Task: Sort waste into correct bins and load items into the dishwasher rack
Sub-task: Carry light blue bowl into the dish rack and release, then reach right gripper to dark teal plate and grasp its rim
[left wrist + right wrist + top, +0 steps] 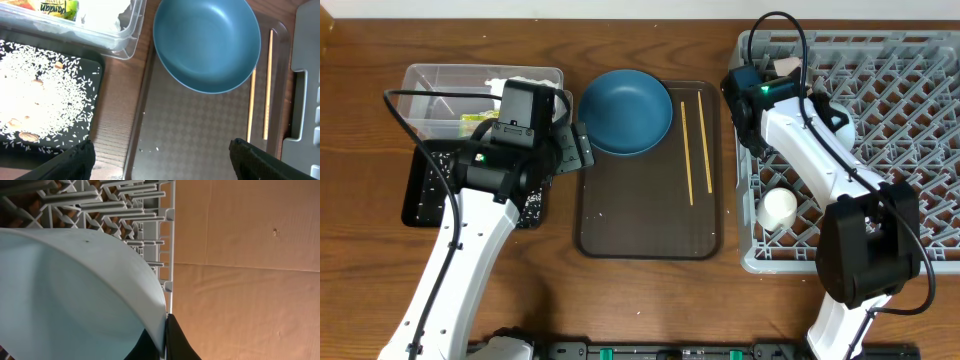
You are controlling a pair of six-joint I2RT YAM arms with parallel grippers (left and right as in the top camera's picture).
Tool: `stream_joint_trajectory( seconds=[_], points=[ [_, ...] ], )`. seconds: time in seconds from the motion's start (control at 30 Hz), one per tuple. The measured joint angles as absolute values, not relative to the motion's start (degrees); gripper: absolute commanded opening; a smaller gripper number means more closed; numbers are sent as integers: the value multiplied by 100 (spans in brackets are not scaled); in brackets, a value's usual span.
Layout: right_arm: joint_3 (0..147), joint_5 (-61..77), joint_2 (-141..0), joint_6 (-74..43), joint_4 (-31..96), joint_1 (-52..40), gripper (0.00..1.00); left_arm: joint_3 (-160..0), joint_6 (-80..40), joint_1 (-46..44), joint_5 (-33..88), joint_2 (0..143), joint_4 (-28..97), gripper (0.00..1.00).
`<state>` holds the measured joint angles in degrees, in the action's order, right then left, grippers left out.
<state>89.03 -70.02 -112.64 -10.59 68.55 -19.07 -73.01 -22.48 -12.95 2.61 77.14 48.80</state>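
- Broadly, the waste looks sorted: the snack wrapper (52, 7) and tissue (105, 12) lie in the clear tub (430, 75), and the rice scraps (45, 95) are spread over the black tray (415, 205). A few stray grains dot the brown serving tray (640, 220).
- Loading seems about half done. The white cup (780, 207) sits at 8 o'clock in the dishwasher rack (920, 150).
- The right gripper (165, 335) pinches the rim of the light blue bowl (65, 295), which is tipped on edge over the rack's middle.
- I cannot make out the cream bowl.
- Left to load is the dark blue plate (625, 112), face up at the serving tray's 12 o'clock end.
- Also left are the chopsticks (686, 150), parallel at the serving tray's 3 o'clock side, with their long axis running 12 to 6.
- The left gripper (160, 160) hovers over the serving tray's 9 o'clock edge, jaws spread and empty.
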Motion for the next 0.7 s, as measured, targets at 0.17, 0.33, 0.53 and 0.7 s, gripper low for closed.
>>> stream_joint_trajectory(
  seconds=[0.17, 0.33, 0.53, 0.7],
  points=[
    [8901, -6602, -11268, -1055, 6993, -2034, 38, -7301, -2248, -1295, 261, 7714, 4875, 88],
    [8895, -6215, -11281, -1035, 7065, -2510, 68, -7301, -2248, -1295, 261, 7714, 4877, 88],
    [8938, -6018, -11284, -1009, 7063, -2912, 81, -7301, -2248, -1295, 261, 7714, 4880, 88],
    [9537, -5743, -11295, -1007, 6943, -2877, 80, -7301, -2248, -1295, 263, 7714, 4880, 88]
  ],
)
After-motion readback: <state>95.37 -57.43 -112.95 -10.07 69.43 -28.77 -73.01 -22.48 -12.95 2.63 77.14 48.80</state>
